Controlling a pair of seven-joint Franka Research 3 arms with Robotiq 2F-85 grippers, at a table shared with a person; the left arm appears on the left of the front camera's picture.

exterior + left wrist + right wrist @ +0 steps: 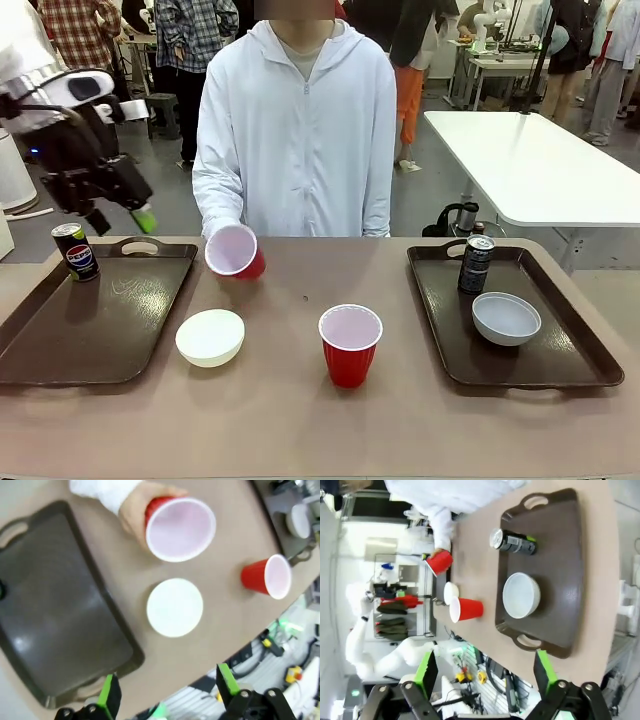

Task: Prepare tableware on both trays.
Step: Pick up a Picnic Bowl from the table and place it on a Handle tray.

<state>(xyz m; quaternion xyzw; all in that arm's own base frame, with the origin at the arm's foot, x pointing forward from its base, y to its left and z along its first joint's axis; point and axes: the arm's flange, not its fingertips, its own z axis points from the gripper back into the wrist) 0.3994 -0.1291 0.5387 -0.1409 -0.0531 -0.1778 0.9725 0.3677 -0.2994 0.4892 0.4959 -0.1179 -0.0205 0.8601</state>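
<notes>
My left end effector (167, 692) hung released, jaws wide with nothing between the green pads, high over the left tray's (100, 330) end of the tabletop (290, 420). My right end effector (485, 672) was just as slack and empty, looking down on the right tray (560, 575) from well above.

I judged the step in hand to be mine on the left. The person's hand (132, 515) held one red cup (236, 250) tilted, mouth toward me, just beside the left tray's far corner. To do it well, I reckoned I should come at the cup's red wall from the side the hand left free and square my pads across it below the rim. I would squeeze gently, since a thin plastic cup buckles. The cup should then go down upright on bare tray floor, apart from the Pepsi can (75, 250) standing in the far left corner. If the bowl was meant first, the cream bowl (210, 337) sat on the tabletop just beside that tray's right rim, and a pinch over its lip seemed the likeliest hold.

Counted:
- **Red cups:** two, one in the hand and the other (350, 345) upright mid-tabletop.
- **Bowls:** two, the cream one and a grey-white bowl (506, 318) on the right tray.
- **Cans:** two, the Pepsi can and a dark can (476, 263) upright on the right tray behind its bowl.
- **Trays:** two.
</notes>
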